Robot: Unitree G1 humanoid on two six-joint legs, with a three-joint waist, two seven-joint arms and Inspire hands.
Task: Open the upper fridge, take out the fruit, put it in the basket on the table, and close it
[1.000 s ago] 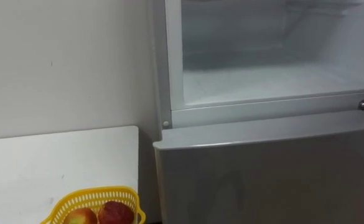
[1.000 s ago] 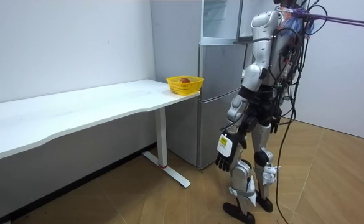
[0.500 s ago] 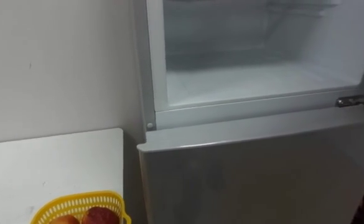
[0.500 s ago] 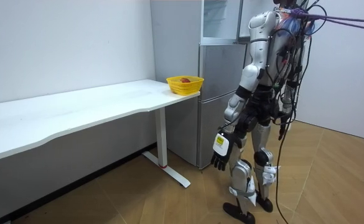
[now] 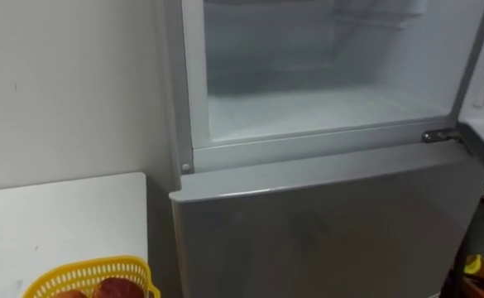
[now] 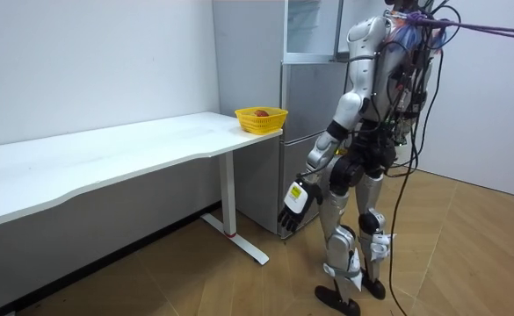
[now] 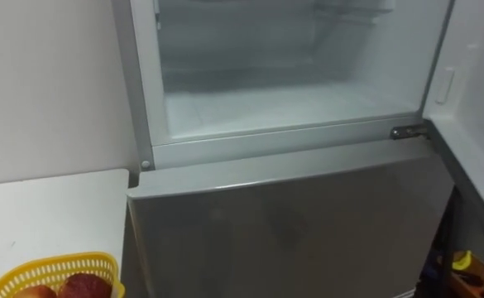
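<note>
i face the tall silver fridge (image 5: 308, 223), its white upper compartment (image 5: 308, 112) open; my left hand (image 6: 293, 197) is held forward, empty; next, reach inside.

I count 1 fridge (image 5: 324, 215) and 1 white table (image 5: 59, 215). On the table I count 1 yellow basket (image 5: 84, 266). In it are 2 red fruits (image 7: 84, 286).

Brushed silver-grey across the fridge (image 5: 324, 223), frosty white inside its upper compartment (image 5: 308, 108). Lower left: bright yellow lattice basket (image 5: 84, 266), red fruit (image 5: 117, 290), plain white counter (image 5: 59, 215). Warm brown wood-grain floor (image 6: 467, 254).
</note>
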